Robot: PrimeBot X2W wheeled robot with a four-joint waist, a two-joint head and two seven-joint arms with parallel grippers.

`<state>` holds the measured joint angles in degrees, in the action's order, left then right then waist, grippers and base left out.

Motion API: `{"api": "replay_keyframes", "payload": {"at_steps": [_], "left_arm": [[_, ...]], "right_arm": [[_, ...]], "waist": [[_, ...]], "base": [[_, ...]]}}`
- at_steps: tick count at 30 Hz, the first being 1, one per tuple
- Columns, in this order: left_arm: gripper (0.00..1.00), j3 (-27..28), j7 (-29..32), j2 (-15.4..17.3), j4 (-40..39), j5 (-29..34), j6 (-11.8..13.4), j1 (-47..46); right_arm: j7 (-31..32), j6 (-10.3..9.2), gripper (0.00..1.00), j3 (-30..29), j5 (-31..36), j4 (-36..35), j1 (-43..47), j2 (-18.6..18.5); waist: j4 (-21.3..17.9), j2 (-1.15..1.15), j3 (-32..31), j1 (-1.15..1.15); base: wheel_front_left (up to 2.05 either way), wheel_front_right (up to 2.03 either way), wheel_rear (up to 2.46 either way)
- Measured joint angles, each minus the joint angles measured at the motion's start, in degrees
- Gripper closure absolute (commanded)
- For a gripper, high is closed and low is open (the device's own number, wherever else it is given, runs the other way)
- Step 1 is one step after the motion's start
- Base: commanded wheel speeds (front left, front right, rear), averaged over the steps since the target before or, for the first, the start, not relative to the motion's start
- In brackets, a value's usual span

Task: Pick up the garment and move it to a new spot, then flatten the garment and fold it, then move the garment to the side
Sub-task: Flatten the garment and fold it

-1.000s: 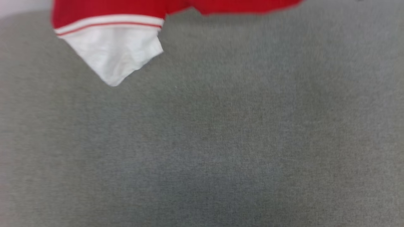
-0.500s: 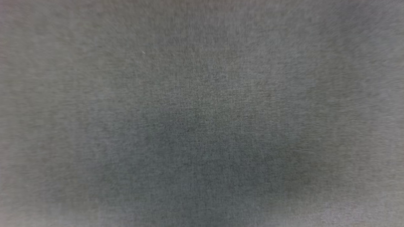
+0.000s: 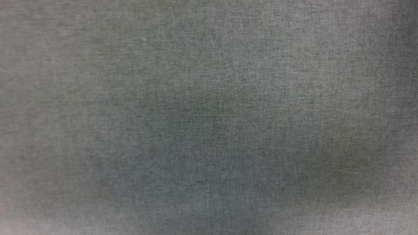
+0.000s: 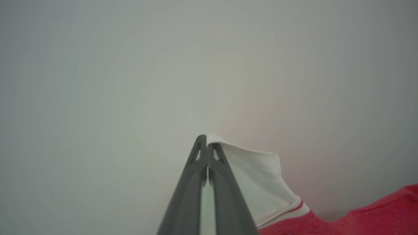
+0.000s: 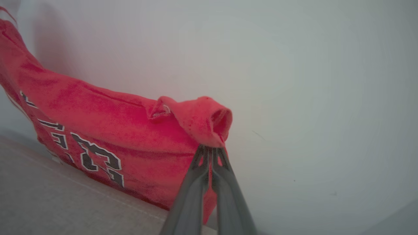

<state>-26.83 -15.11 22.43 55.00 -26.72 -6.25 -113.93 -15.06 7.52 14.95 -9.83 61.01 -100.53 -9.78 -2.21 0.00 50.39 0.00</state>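
the left gripper (image 4: 206, 141) is pressed together on the tip of the garment's (image 4: 375, 220) white sleeve (image 4: 261, 176), holding it up before a pale wall (image 4: 130, 81). the right gripper (image 5: 211, 150) pinches a bunched red fold of the garment, whose numbered front hangs down toward the grey surface (image 5: 49, 195). the head view looks down on that grey surface.

Tilted "23" on red garment (image 5: 107, 124)

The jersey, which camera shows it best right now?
The right wrist view: the jersey shows its red body and black-and-white number plainly. The left wrist view gives its white sleeve and a red edge; the head view, grey surface.
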Motion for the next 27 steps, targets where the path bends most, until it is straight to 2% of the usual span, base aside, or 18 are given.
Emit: {"api": "replay_keyframes", "payload": {"at_steps": [5,7,10,11,17,21,22,24,27], "left_arm": [[1.00,-3.2,2.5,-1.0,5.2,-1.8,-1.1,6.7],[1.00,-5.7,3.8,-1.1,4.8,-2.6,-1.1,10.6],[1.00,-8.9,5.8,-0.8,1.9,-6.2,-1.2,17.5],[1.00,-10.8,6.6,-0.1,0.6,-6.1,-1.2,20.1],[1.00,-15.3,12.7,5.3,-10.8,-15.3,-1.2,36.6],[1.00,-16.9,19.2,11.2,-21.2,-20.7,-1.2,48.9],[1.00,-17.3,21.1,13.1,-24.4,-21.5,-0.7,52.2],[1.00,-17.2,24.3,16.4,-31.5,-24.3,1.9,58.9],[1.00,-17.0,28.4,21.9,-43.7,-28.0,8.0,69.6]], "right_arm": [[0.5,0.00,1.00,8.5,-5.0,1.8,5.1,-0.7],[2.3,0.00,1.00,11.9,-9.0,1.2,8.2,-1.5],[4.2,0.00,1.00,17.4,-14.9,-2.6,13.0,-4.6],[4.8,0.00,1.00,19.4,-16.5,-4.3,14.9,-6.2],[10.7,0.00,1.00,27.6,-30.3,-17.2,27.5,-14.5],[14.8,0.00,1.00,32.8,-37.1,-28.0,36.6,-21.6],[15.4,-0.01,1.00,33.9,-38.5,-31.1,38.8,-23.5],[16.7,0.00,1.00,34.7,-41.4,-35.6,43.0,-26.8],[17.8,0.00,1.00,35.1,-44.5,-41.3,48.9,-31.9]], "waist": [[0.9,0.00,-2.8,0.00],[1.2,0.00,-4.6,0.00],[1.8,0.00,-8.0,0.00],[2.0,0.00,-9.4,0.00],[3.7,0.00,-18.1,0.00],[4.6,0.00,-23.8,0.00],[4.8,0.00,-25.3,0.00],[5.2,0.00,-28.0,0.00],[5.7,0.00,-32.0,0.00]], "base": [[0.00,0.00,0.00],[0.00,0.00,0.00],[0.00,0.00,0.00],[0.00,0.00,0.00],[0.00,0.00,0.00],[0.00,0.00,0.00],[0.00,0.00,0.00],[0.00,0.00,0.00],[0.00,0.00,0.00]]}}
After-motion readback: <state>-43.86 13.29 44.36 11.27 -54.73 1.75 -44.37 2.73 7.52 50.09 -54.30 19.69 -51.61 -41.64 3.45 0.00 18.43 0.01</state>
